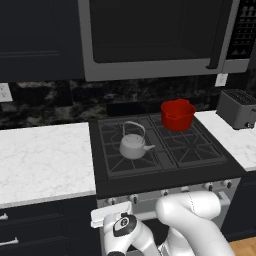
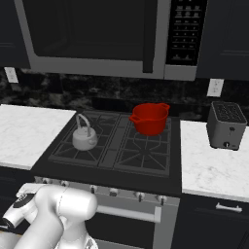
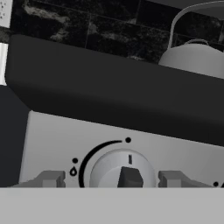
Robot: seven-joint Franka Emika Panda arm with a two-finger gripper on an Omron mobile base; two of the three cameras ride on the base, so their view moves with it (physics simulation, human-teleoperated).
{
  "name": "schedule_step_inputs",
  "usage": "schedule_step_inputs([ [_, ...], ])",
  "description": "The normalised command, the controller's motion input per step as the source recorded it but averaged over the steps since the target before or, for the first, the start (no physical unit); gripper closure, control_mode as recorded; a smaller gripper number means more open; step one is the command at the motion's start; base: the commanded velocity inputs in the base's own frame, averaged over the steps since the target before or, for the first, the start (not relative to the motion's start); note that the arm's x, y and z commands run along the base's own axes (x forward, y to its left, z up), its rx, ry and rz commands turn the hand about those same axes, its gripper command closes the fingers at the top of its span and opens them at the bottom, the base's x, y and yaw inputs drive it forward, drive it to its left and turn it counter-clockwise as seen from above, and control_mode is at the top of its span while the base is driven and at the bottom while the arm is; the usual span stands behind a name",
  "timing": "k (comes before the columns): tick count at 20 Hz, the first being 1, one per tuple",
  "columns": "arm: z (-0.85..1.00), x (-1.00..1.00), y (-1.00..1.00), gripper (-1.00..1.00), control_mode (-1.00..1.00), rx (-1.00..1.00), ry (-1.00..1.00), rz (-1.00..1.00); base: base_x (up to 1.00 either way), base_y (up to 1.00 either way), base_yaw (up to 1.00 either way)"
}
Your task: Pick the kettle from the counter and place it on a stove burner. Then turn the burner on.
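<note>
The grey kettle (image 1: 134,145) (image 2: 85,138) stands upright on the front-left stove burner (image 1: 116,162) (image 2: 68,151), its wire handle arched above it. In the hand view the kettle (image 3: 197,57) shows at the upper right, over the stove's dark front edge. The white marble counter (image 1: 45,160) (image 2: 24,133) lies left of the stove. My gripper (image 3: 113,180) is low in front of the stove's control panel, open, with a finger on each side of the leftmost round knob (image 3: 122,171) and a gap to it on both sides. The knob's pointer stands straight up.
A red two-handled pot (image 1: 177,114) (image 2: 150,118) sits on the back-right burner. A grey toaster (image 1: 239,109) (image 2: 225,125) stands on the narrower white slab to the right. A microwave (image 1: 155,35) hangs above the stove. A row of knobs (image 2: 140,196) lines the stove front.
</note>
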Motion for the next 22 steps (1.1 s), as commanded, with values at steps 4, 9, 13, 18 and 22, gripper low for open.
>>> schedule_step_inputs([
  [4,0.00,0.00,0.00,1.00,-1.00,0.00,0.00,0.00,0.00,0.00,0.00],
  [9,0.00,0.00,0.00,1.00,-1.00,0.00,0.00,0.00,0.00,0.00,0.00],
  [13,0.00,-0.04,0.00,1.00,-1.00,0.00,0.00,0.00,0.00,0.00,0.00],
  [18,0.01,-0.09,0.00,1.00,-1.00,-0.17,0.00,0.00,0.00,0.00,0.00],
  [22,0.00,0.00,0.00,1.00,-1.00,-0.29,0.00,0.00,0.00,0.00,0.00],
])
